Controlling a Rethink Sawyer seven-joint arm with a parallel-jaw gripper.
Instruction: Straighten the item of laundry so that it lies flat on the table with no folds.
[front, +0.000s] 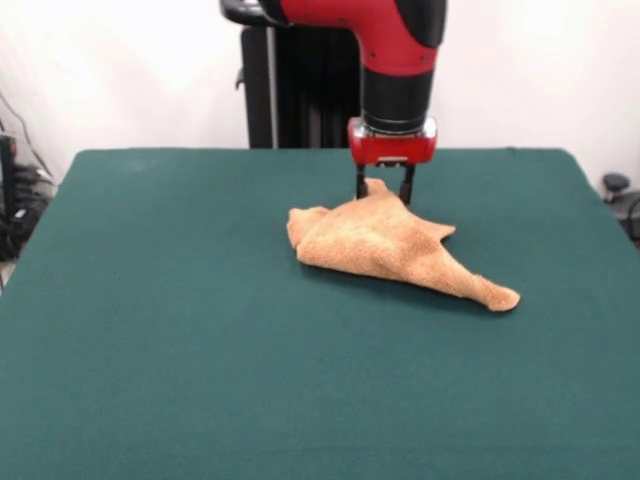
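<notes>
I am seeing the gripper (384, 190) hanging just above centre frame, its two dark fingers (361, 184) straddling a raised peak of the orange-tan terry towel (385, 245). The towel is lying bunched and folded right of centre on the green felt table (160, 330), one corner trailing out toward the lower right. Open felt is stretching wide on every side, with the table's edges all lying well away from the cloth.
</notes>
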